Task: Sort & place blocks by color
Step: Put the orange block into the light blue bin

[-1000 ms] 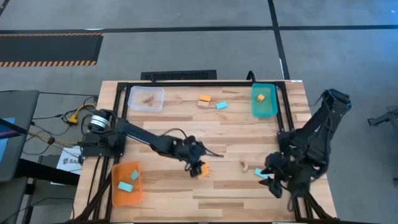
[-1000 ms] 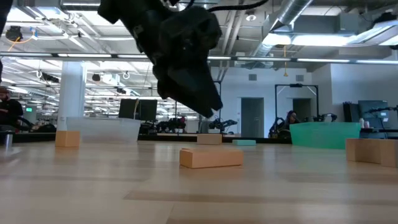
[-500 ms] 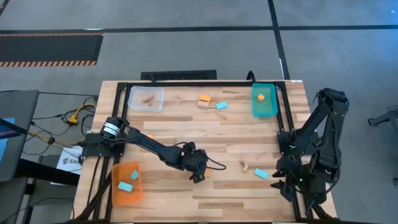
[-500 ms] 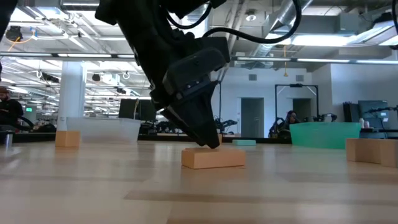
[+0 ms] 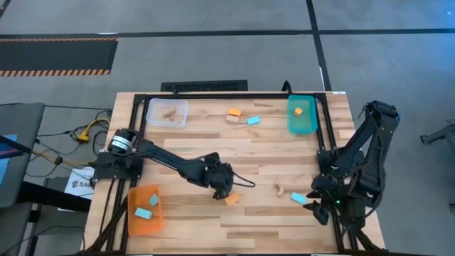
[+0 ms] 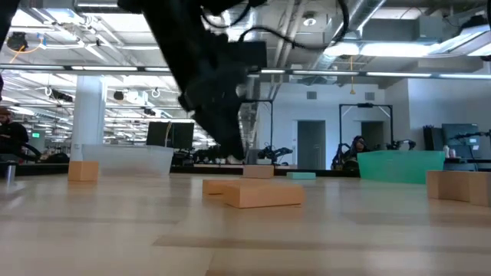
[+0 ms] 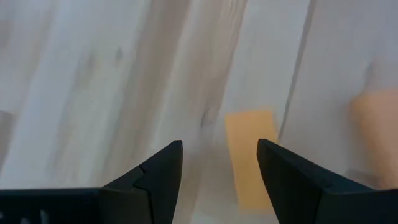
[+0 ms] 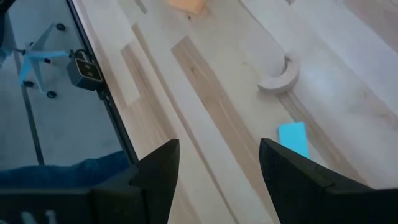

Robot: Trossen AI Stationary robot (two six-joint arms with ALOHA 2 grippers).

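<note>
**Op:** I've got the left gripper (image 5: 221,188) low over the table (image 5: 256,149), fingers (image 7: 158,171) apart with nothing between them. The orange block (image 5: 232,198) lies flat on the wood just beside the tips, on the side away from the clear tray (image 5: 168,112). In the wrist view the orange block (image 7: 249,158) sits in the gap ahead of the fingers, not touched by either one.

**Spotter:** And the low view?

**Op:** The arm blocks a lot there. I see the block (image 6: 261,193) lying on the boards, but the fingertips run into the dark arm and I can't separate them.

**Spotter:** Right side?

**Op:** The right gripper (image 5: 321,207) waits at the table's edge, well away from the clear tray, fingers (image 8: 158,168) spread, holding nothing. A light blue block (image 5: 298,198) lies just beside it, and a curved tan piece (image 5: 279,189) sits near that one.

**Spotter:** Trays?

**Op:** The orange tray (image 5: 144,210) holds two light blue blocks (image 5: 143,212). The teal tray (image 5: 301,115) holds an orange block (image 5: 298,111). Something tan is in the clear tray, too small to make out. Between the clear and teal trays sit an orange-topped block (image 5: 234,114) and a light blue block (image 5: 253,120).
</note>
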